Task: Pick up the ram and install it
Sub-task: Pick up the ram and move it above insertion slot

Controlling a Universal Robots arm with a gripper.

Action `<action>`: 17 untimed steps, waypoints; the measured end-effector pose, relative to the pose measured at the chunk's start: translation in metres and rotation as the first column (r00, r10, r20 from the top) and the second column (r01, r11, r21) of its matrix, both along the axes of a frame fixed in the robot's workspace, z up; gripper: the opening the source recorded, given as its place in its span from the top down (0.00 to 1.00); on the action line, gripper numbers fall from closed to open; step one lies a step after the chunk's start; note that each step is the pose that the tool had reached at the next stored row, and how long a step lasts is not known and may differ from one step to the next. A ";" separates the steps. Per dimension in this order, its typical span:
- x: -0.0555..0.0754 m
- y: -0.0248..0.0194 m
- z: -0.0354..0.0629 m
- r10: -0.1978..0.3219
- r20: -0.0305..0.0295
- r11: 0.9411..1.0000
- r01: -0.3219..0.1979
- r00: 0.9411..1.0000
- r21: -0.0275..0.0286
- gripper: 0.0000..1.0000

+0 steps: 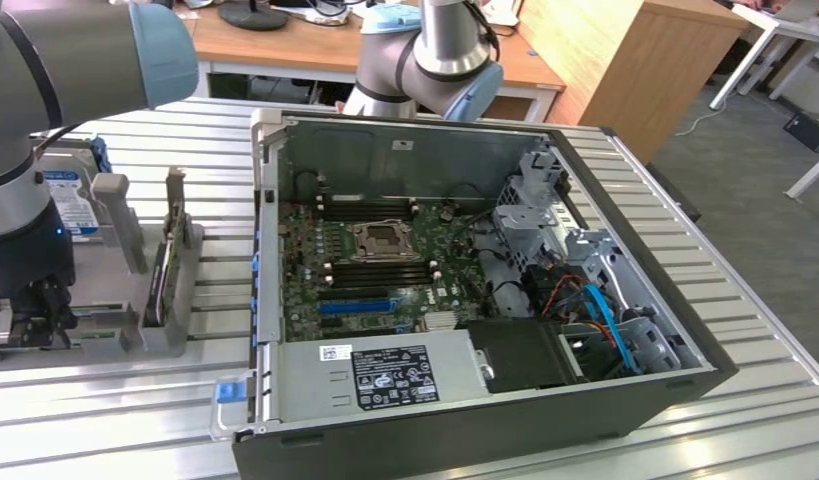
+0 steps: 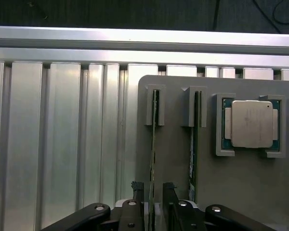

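Ram (image 2: 153, 159), the long thin green circuit-board stick, stands on edge in a slot of the flat grey plastic holder (image 2: 176, 159). Pincer (image 2: 153, 186) is apart and straddles it: black fingers (image 2: 169, 190) sit one per side, with a small gap each side and nothing clamped.

Risks as I read them:
- If the gaps are uneven, one finger lands first, shoves the stick sideways and cocks it in its slot. A cocked stick would likely bind on the way up and drag the holder.
- It's a thin board gripped across its faces, so pads may bear on chips rather than bare board. That could slip or twist.
- The second green stick (image 2: 193, 144) is just beside, and one finger sits between the two. Any sideways drift knocks it.
- The silver-capped processor chip (image 2: 252, 124) rests on the same holder, so a jolt could unseat it.
- The holder lies on the ribbed aluminium worktop (image 2: 62, 144), and I can't tell if it's fixed down.
- The green motherboard (image 1: 382, 260) in the open black computer case (image 1: 449, 440) is well apart, so a tilt in the grip here can't reach it.
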State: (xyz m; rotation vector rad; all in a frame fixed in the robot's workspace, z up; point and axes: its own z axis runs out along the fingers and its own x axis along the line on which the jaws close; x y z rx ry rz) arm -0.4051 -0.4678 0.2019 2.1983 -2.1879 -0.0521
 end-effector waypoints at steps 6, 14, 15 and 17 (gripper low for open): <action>0.000 0.0006 -0.0001 0.000 0.000 1.000 0.000 1.000 0.000 0.70; 0.000 0.0005 -0.0006 0.000 0.000 1.000 0.000 1.000 0.000 0.70; 0.000 0.0004 -0.0006 0.000 0.000 1.000 0.000 1.000 0.000 0.70; 0.000 0.0002 -0.0006 0.000 0.000 1.000 0.000 1.000 0.000 0.70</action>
